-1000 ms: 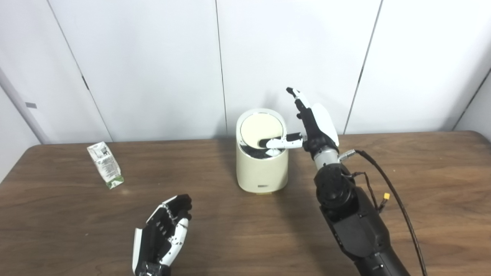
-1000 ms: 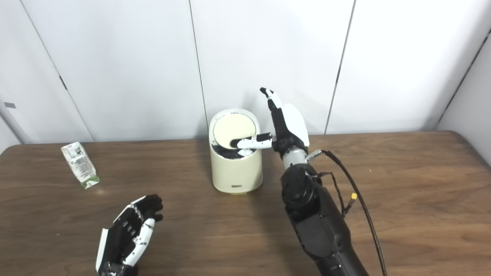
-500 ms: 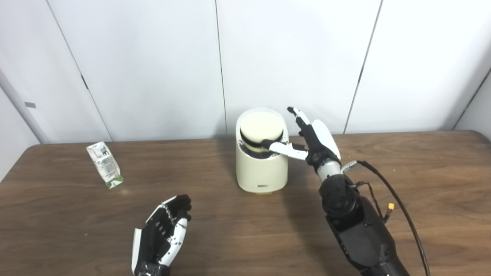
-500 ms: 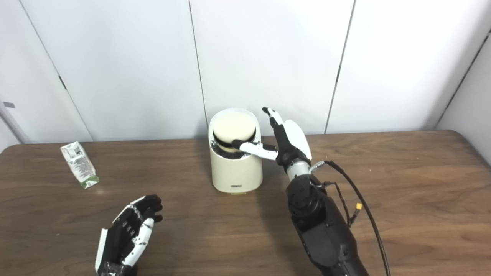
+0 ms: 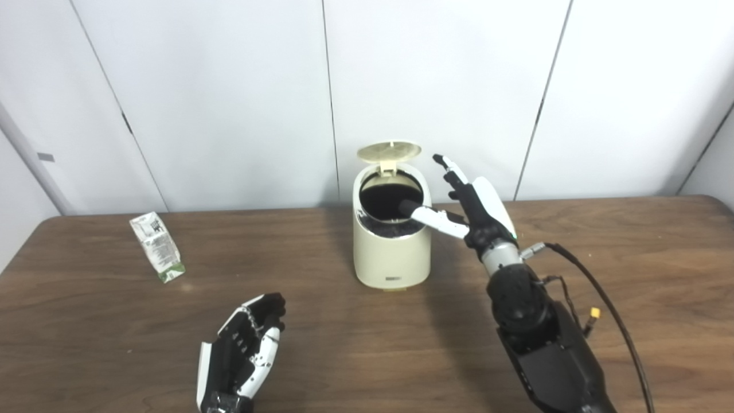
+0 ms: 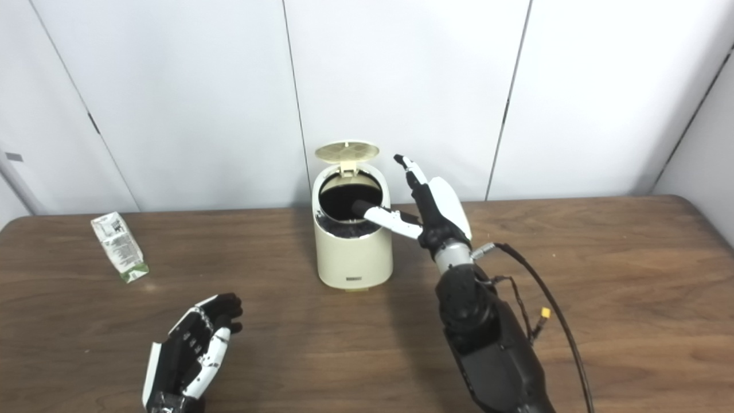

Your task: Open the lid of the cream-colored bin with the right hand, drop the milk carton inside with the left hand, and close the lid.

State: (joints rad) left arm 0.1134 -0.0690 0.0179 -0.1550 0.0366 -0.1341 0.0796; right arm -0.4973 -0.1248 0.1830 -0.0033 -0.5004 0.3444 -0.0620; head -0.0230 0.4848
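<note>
Gaping bin (image 5: 391, 252), lid (image 5: 389, 150) upright.

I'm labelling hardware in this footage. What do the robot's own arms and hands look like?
Both hands are black with white shells. The left hand has white finger segments. The right hand has a white back plate on a silver wrist and bulky black forearm. A black cable with a yellow connector runs alongside.

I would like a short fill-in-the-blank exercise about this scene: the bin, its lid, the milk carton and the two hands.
1. The lid of the cream-colored bin is ____.
2. The milk carton lies on the ____, not in the bin.
3. The thumb of the ____ hand reaches over the bin's opening.
4. The left hand holds ____.

Missing words: open; table; right; nothing
</note>
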